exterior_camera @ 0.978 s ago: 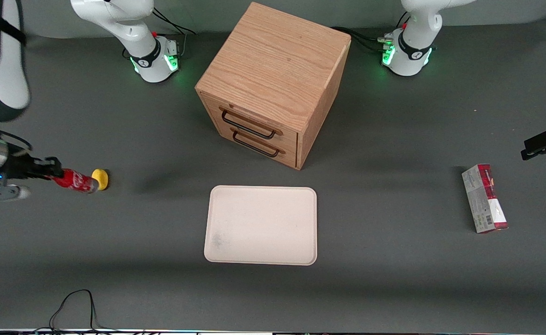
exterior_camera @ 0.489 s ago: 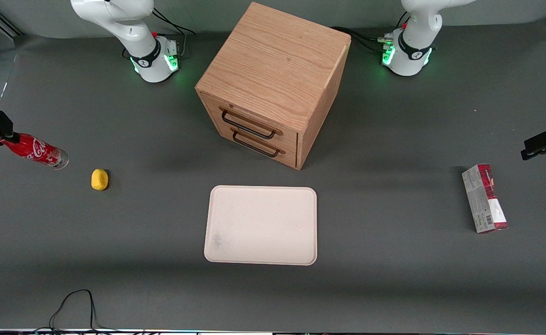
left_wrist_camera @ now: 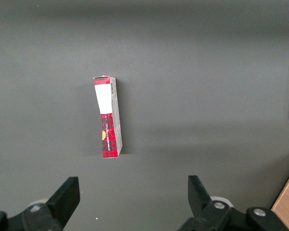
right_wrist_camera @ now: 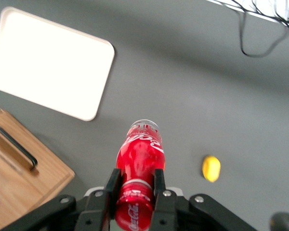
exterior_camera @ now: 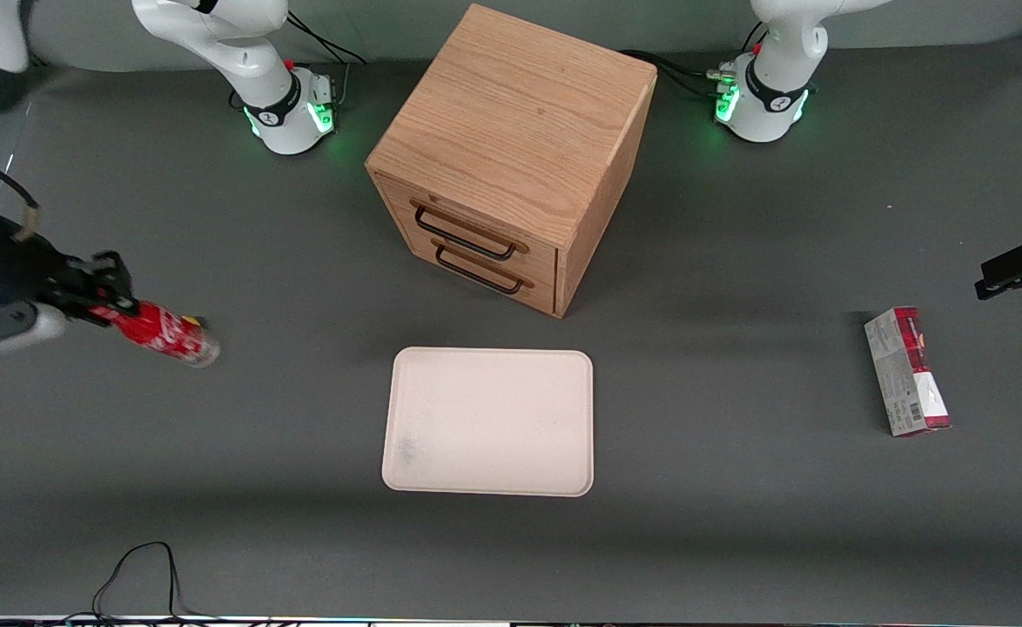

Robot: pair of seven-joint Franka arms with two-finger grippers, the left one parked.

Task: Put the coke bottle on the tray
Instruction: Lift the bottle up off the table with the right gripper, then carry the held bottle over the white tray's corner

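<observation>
My right gripper (exterior_camera: 109, 306) is shut on the neck of the coke bottle (exterior_camera: 165, 337), a slim red bottle with white script, held tilted in the air at the working arm's end of the table. In the right wrist view the two black fingers (right_wrist_camera: 111, 182) clamp the bottle (right_wrist_camera: 140, 156) just below its red cap. The pale cream-pink tray (exterior_camera: 488, 421) lies flat on the table in front of the drawer box, well apart from the bottle; it also shows in the right wrist view (right_wrist_camera: 48, 62).
An oak-coloured wooden drawer box (exterior_camera: 511, 148) with two dark handles stands farther from the front camera than the tray. A rounded yellow lump (right_wrist_camera: 211, 168) lies on the table near the bottle. A red-and-grey carton (exterior_camera: 906, 372) lies toward the parked arm's end.
The gripper with the bottle swung out toward the table's end, then came back in and toward the tray; the bottle now hides the yellow lump in the front view.
</observation>
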